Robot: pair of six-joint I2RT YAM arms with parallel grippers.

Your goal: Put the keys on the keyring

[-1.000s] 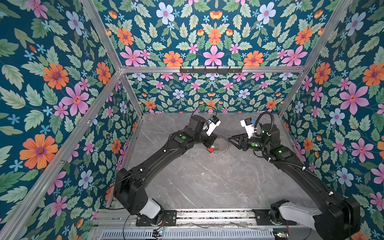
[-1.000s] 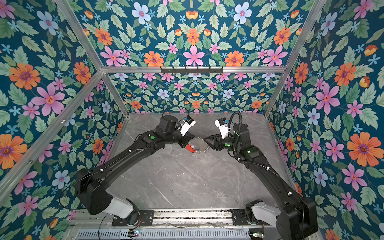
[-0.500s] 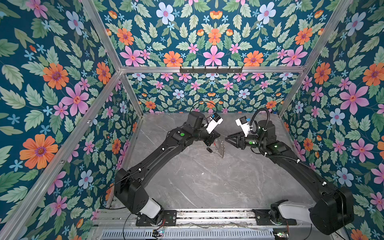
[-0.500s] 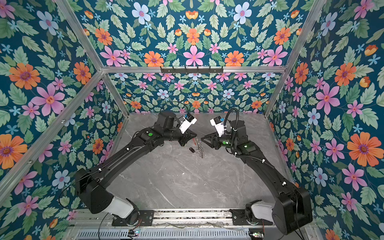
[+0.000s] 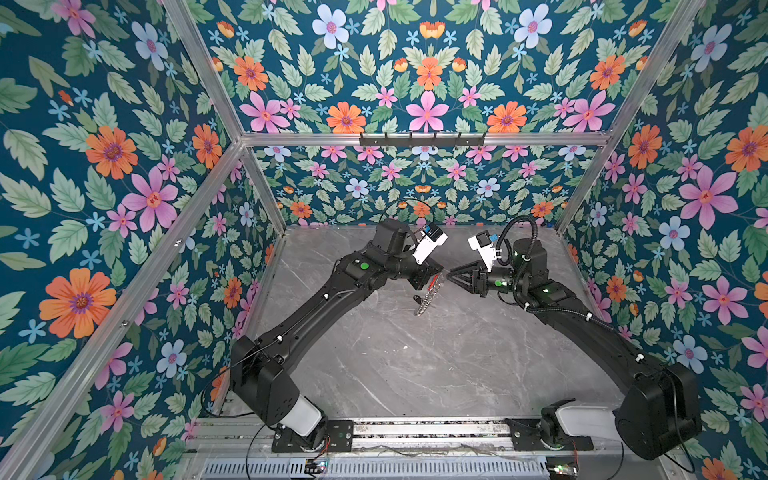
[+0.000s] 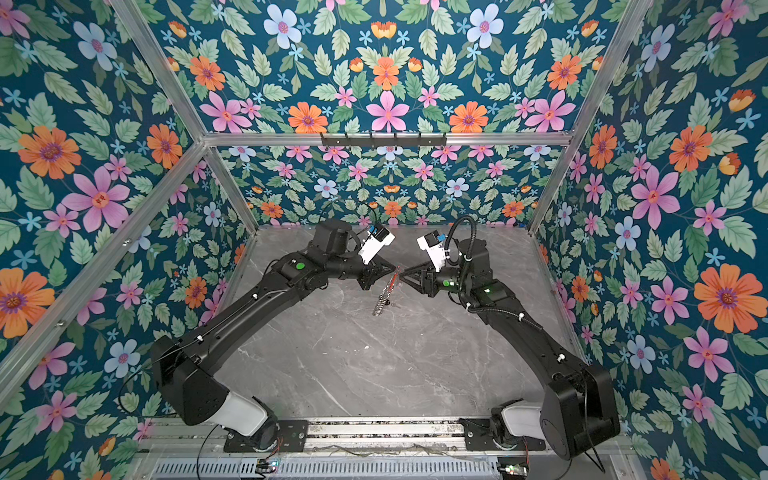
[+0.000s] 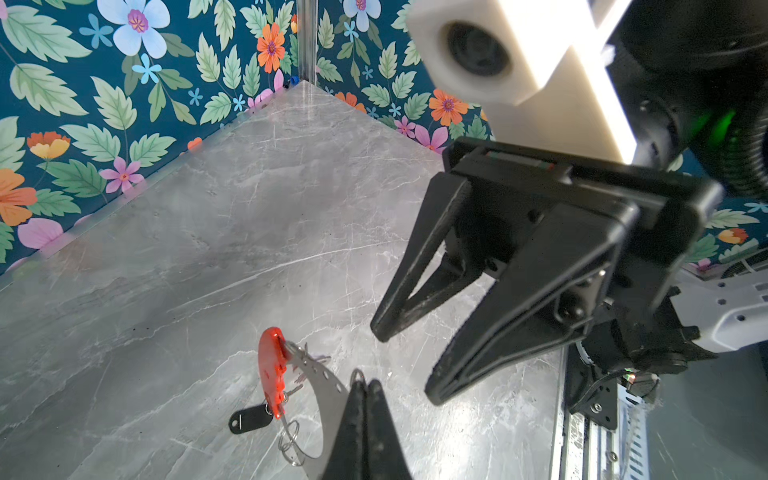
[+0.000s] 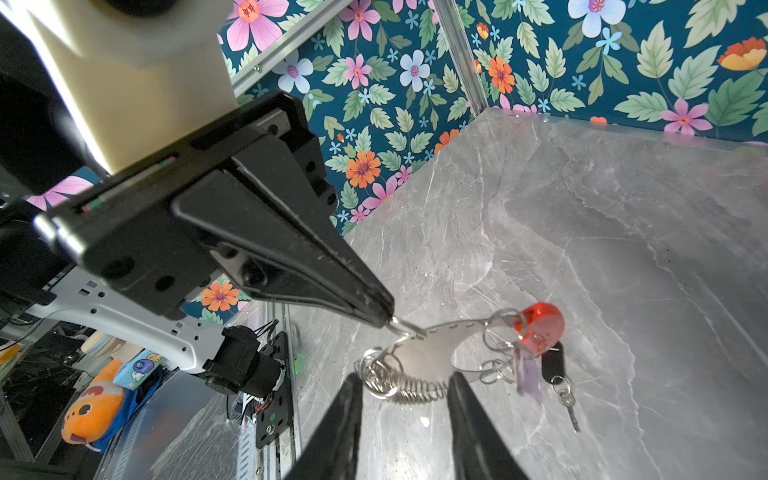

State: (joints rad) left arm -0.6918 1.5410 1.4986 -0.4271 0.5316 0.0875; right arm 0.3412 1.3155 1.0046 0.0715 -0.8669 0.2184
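The keyring [image 8: 432,353], a thin metal hoop with a red section [image 8: 538,328], hangs edge-on above the grey table in both top views [image 5: 428,295] [image 6: 385,291]. My left gripper [image 8: 386,320] [image 7: 365,384] is shut on a small ring at the hoop's rim. The keys, a black tag [image 8: 552,365] [image 7: 249,417] and a pale lilac tag [image 8: 528,376], dangle by the red section. My right gripper [image 8: 405,399] [image 7: 409,361] faces the left one, open. Its fingers flank a coil-like stack of silver rings [image 8: 399,386] on the hoop.
A small metal key [image 8: 567,405] dangles below the black tag. Floral walls close in the grey marble table [image 5: 415,365] on three sides, with a hook rack [image 5: 422,141] on the back wall. The arm bases sit on a rail [image 5: 415,428] at the front edge.
The left gripper has raised the keyring a little higher, and it now hangs edge-on instead of face-on. The right gripper has come in close to it and narrowed its jaws.
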